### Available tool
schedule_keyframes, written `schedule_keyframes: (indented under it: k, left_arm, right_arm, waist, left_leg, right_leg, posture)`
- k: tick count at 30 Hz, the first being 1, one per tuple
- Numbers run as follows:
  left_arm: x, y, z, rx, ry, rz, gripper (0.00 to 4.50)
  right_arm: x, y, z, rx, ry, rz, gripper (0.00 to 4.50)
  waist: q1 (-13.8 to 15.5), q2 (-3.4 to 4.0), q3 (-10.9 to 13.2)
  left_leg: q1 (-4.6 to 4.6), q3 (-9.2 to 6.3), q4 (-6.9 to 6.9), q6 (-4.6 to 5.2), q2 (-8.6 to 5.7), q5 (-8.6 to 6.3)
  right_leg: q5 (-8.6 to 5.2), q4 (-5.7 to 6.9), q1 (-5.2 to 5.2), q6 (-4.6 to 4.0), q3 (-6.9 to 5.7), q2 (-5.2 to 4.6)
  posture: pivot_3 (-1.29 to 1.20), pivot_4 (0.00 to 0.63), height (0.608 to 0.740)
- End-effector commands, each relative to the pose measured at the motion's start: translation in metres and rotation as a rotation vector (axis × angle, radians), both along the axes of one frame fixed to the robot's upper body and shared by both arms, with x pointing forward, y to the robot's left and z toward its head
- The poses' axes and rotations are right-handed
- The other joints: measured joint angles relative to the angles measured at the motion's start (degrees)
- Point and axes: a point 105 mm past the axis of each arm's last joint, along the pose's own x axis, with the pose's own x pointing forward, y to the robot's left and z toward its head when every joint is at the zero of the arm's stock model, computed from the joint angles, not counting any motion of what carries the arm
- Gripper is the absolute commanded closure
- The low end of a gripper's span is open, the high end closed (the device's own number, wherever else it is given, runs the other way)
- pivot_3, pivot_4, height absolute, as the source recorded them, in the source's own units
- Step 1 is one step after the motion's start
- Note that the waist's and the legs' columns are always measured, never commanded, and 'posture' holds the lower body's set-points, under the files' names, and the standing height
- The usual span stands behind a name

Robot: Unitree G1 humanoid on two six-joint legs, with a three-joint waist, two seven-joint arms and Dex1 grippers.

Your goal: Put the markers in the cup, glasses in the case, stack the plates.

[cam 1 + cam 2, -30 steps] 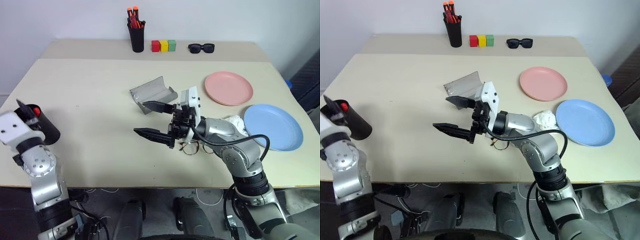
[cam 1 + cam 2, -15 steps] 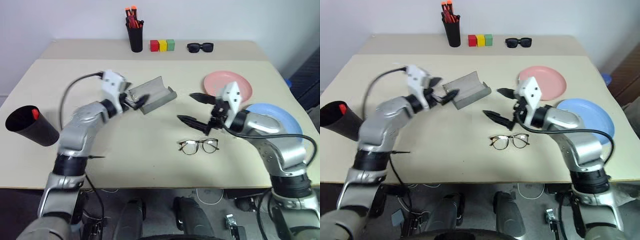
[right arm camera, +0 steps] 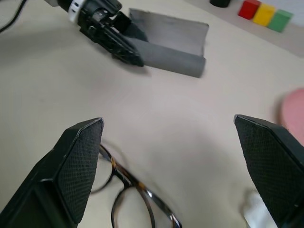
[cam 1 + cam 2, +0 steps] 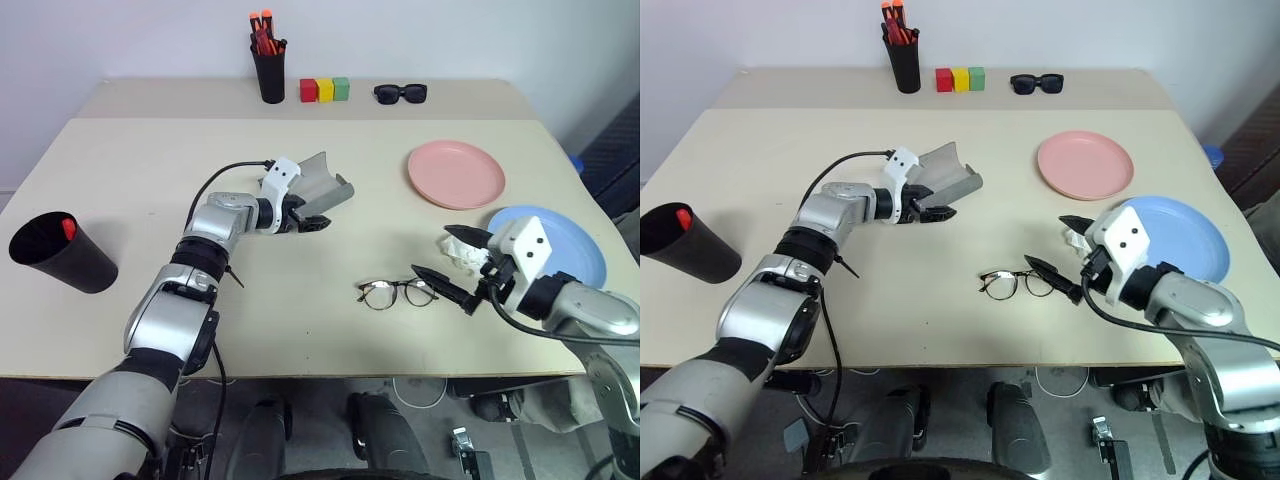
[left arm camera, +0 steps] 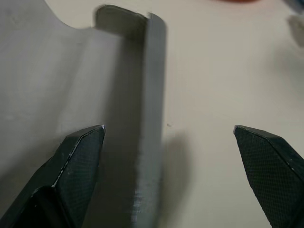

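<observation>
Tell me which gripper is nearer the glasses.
Right. The right gripper hovers open just beside the glasses, on the blue plate's side. The left gripper is open at the grey case, farther off.

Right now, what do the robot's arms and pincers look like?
Both arms are shiny silver metal with dark bands at the joints and a thin black cable looping along each. The left pincer and the right pincer each have a white block behind two pointed black fingers, whose inner faces carry a fine grid texture.
</observation>
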Motion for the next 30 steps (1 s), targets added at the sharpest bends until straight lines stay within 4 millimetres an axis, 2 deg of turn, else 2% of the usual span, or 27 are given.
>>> schedule_keyframes:
  k: [1, 6, 7, 8, 14, 18, 22, 30]
  left_arm:
    - [0.003, -0.004, 0.011, 0.017, -0.038, -0.034, 1.32]
    - [0.002, -0.003, 0.007, 0.032, -0.044, -0.049, 3.87]
    - [0.001, -0.003, 0.007, 0.034, -0.049, -0.061, 4.30]
    - [0.000, -0.002, 0.007, 0.040, -0.055, -0.075, 4.45]
    - [-0.019, 0.009, 0.017, 0.068, -0.137, -0.275, 4.45]
    - [-0.056, 0.034, 0.013, 0.177, -0.133, -0.531, 4.45]
    - [-0.069, 0.046, 0.009, 0.217, -0.107, -0.571, 4.45]
    - [-0.081, 0.045, -0.001, 0.217, -0.065, -0.589, 4.45]
  right_arm:
    - [-0.005, -0.003, 0.011, -0.023, -0.054, -0.021, 0.00]
    - [-0.005, -0.003, 0.009, -0.021, -0.050, -0.026, 0.00]
    - [-0.005, -0.003, 0.008, -0.019, -0.049, -0.023, 0.00]
    - [-0.005, -0.002, 0.008, -0.018, -0.047, -0.019, 0.00]
    - [-0.004, 0.009, 0.008, 0.016, -0.030, 0.024, 0.00]
    - [-0.003, 0.017, 0.006, 0.016, -0.015, 0.062, 0.00]
    - [-0.001, 0.021, 0.003, 0.017, -0.002, 0.078, 0.00]
    - [0.000, 0.026, -0.001, 0.006, 0.015, 0.103, 0.00]
  waist:
    - [0.00, 0.00, 0.00]
    - [0.05, 0.00, 0.00]
    - [0.06, 0.00, 0.00]
    - [0.09, -0.01, 0.00]
    - [-0.16, 0.01, 0.01]
    - [-0.34, 0.03, 0.02]
    - [0.38, 0.05, 0.03]
    - [0.34, 0.05, 0.03]
  left_leg:
    - [0.00, 0.01, 0.00, 0.00, 0.00, 0.00]
    - [-0.01, 0.00, 0.00, 0.00, 0.00, 0.00]
    - [0.00, 0.00, 0.00, 0.00, 0.00, 0.00]
    - [-0.01, 0.00, 0.00, 0.00, 0.00, 0.00]
    - [0.01, 0.01, -0.04, 0.00, 0.03, 0.00]
    - [0.00, 0.03, -0.04, 0.00, 0.06, 0.00]
    - [0.00, 0.06, -0.01, 0.00, 0.09, 0.00]
    - [-0.06, 0.05, 0.11, 0.00, 0.07, 0.00]
  right_leg:
    - [0.00, 0.00, 0.00, 0.00, 0.00, -0.01]
    - [0.01, 0.00, 0.00, 0.02, 0.00, -0.01]
    - [0.02, 0.00, 0.00, 0.03, 0.00, -0.01]
    - [0.02, 0.00, 0.00, 0.03, 0.00, -0.01]
    - [0.02, 0.02, -0.02, 0.01, 0.01, 0.01]
    - [-0.06, 0.02, -0.05, -0.17, 0.03, 0.01]
    - [-0.07, 0.05, -0.06, -0.21, 0.06, -0.01]
    - [-0.10, 0.01, 0.00, -0.24, 0.05, -0.04]
  posture:
    - [0.00, 0.150, 0.740]
    - [0.00, 0.150, 0.740]
    - [0.00, 0.150, 0.740]
    - [0.00, 0.150, 0.740]
    - [0.00, 0.150, 0.740]
    - [0.00, 0.150, 0.740]
    - [0.00, 0.150, 0.740]
    - [0.00, 0.150, 0.740]
